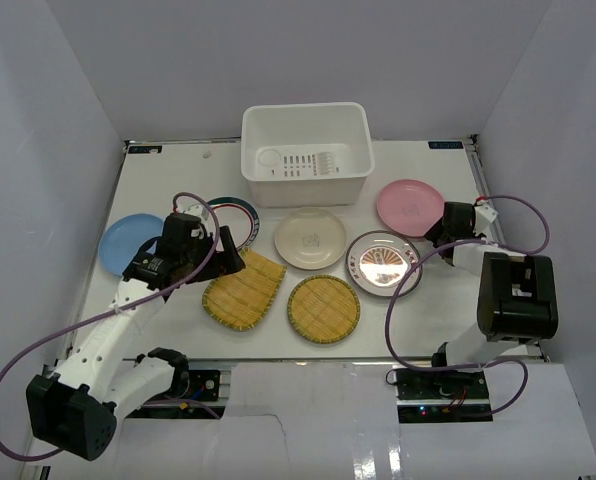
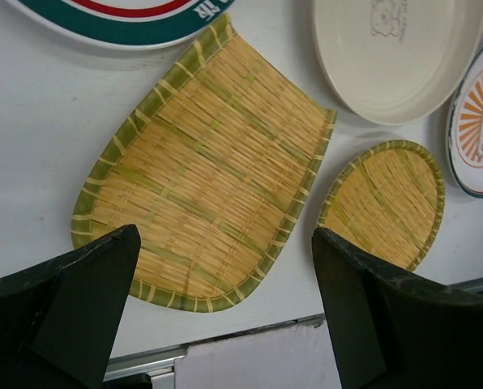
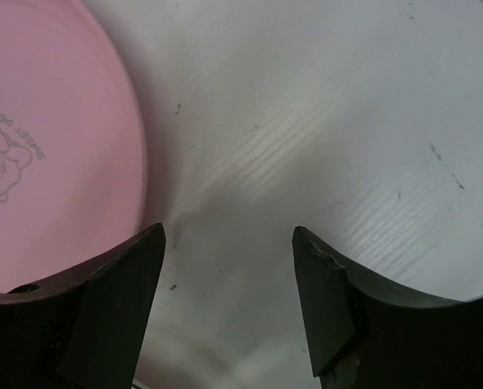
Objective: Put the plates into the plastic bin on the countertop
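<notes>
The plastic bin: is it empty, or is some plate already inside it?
Empty. In the top view the plastic bin shows only its bare slotted base; nothing lies in it.

The pink plate [image 3: 55, 121] bears small print, seemingly "SWEET DEAR".

Pale grey wall panels [image 1: 298, 60] on three sides, soft even light

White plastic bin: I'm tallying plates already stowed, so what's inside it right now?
No plate shows inside the white rectangular plastic bin; only its bare slotted base with a round moulded ring. The near wall's inner face is hidden from the top camera.
</notes>
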`<state>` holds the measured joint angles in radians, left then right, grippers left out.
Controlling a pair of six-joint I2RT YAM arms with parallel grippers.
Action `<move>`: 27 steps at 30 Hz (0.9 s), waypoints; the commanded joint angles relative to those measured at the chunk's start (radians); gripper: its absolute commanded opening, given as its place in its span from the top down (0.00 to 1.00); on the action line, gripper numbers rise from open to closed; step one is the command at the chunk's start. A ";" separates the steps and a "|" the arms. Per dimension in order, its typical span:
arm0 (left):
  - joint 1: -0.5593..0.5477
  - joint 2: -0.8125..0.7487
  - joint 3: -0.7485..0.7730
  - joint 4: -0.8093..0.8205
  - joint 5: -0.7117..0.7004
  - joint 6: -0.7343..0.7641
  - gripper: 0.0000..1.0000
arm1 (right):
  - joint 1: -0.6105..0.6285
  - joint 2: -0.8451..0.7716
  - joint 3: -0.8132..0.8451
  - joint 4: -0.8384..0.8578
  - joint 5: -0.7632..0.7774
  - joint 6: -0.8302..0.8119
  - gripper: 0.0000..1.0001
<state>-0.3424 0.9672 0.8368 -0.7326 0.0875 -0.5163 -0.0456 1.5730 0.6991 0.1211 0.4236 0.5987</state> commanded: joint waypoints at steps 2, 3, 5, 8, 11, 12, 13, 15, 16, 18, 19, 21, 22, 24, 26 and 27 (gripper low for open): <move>0.000 0.021 0.002 -0.037 -0.138 -0.067 0.02 | -0.022 0.035 0.060 0.061 -0.078 0.024 0.31; 0.000 0.034 -0.001 -0.036 -0.147 -0.073 0.02 | -0.034 0.039 0.063 0.061 -0.132 0.021 0.34; 0.000 0.074 -0.011 -0.031 -0.190 -0.090 0.02 | -0.037 -0.006 0.037 0.063 -0.144 0.024 0.38; 0.000 0.109 -0.037 0.008 -0.258 -0.076 0.02 | -0.039 -0.129 -0.068 0.106 -0.155 0.033 0.36; 0.002 0.145 -0.077 0.059 -0.302 -0.039 0.02 | -0.039 -0.226 -0.145 0.164 -0.151 0.026 0.28; 0.002 0.156 -0.085 0.084 -0.313 -0.030 0.02 | -0.040 -0.235 -0.147 0.173 -0.166 0.009 0.27; 0.002 0.166 -0.093 0.099 -0.302 -0.019 0.02 | -0.040 -0.235 -0.133 0.181 -0.181 0.000 0.24; 0.002 0.203 -0.107 0.131 -0.266 0.009 0.02 | -0.040 -0.213 -0.110 0.192 -0.213 -0.008 0.21; 0.002 0.217 -0.107 0.136 -0.262 0.015 0.02 | -0.039 -0.162 -0.095 0.193 -0.217 -0.007 0.20; 0.002 0.243 -0.099 0.136 -0.255 0.030 0.02 | -0.042 -0.098 -0.038 0.192 -0.210 -0.002 0.20; 0.000 0.245 -0.099 0.139 -0.249 0.033 0.02 | -0.045 -0.035 -0.020 0.190 -0.213 0.007 0.20; 0.002 0.242 -0.107 0.157 -0.220 0.050 0.03 | -0.056 0.021 0.022 0.196 -0.244 0.027 0.22; 0.002 0.242 -0.110 0.163 -0.210 0.055 0.03 | -0.059 0.065 0.031 0.207 -0.261 0.045 0.26; 0.003 0.261 -0.113 0.171 -0.200 0.062 0.05 | -0.069 0.093 0.046 0.222 -0.295 0.065 0.35; 0.003 0.281 -0.108 0.167 -0.192 0.065 0.07 | -0.077 0.102 0.042 0.229 -0.301 0.085 0.59; 0.003 0.291 -0.107 0.167 -0.192 0.062 0.08 | -0.080 0.096 0.028 0.233 -0.298 0.087 0.67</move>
<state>-0.3420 1.2407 0.7280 -0.5903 -0.1276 -0.4725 -0.1127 1.6650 0.7204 0.3202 0.1513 0.6460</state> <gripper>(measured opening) 0.925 0.379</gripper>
